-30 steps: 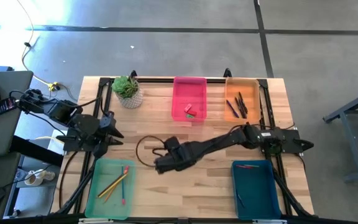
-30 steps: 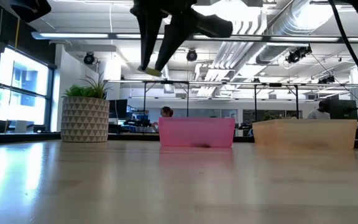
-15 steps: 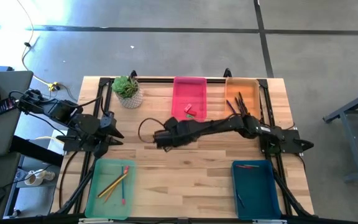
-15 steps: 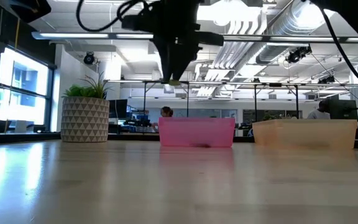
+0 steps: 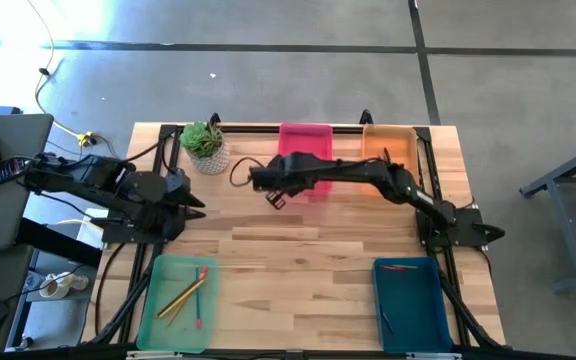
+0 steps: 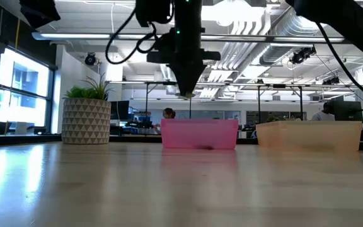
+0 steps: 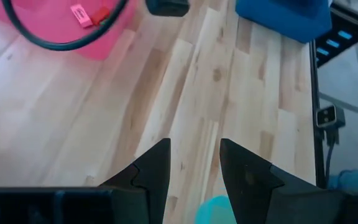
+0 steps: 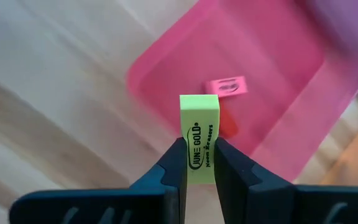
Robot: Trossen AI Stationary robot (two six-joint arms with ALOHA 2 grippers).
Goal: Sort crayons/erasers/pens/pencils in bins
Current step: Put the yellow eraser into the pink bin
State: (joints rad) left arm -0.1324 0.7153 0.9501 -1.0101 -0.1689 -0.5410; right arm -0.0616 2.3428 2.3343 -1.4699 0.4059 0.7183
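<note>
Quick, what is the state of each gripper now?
Left gripper: open, holding nothing.
Right gripper: closed on the yellow-green eraser.

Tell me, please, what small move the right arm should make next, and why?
Probably carry on a little farther over the pink bin and then open. The right pincer is shut on the yellow-green eraser, near the bin's edge, with a pink eraser already lying inside.
</note>
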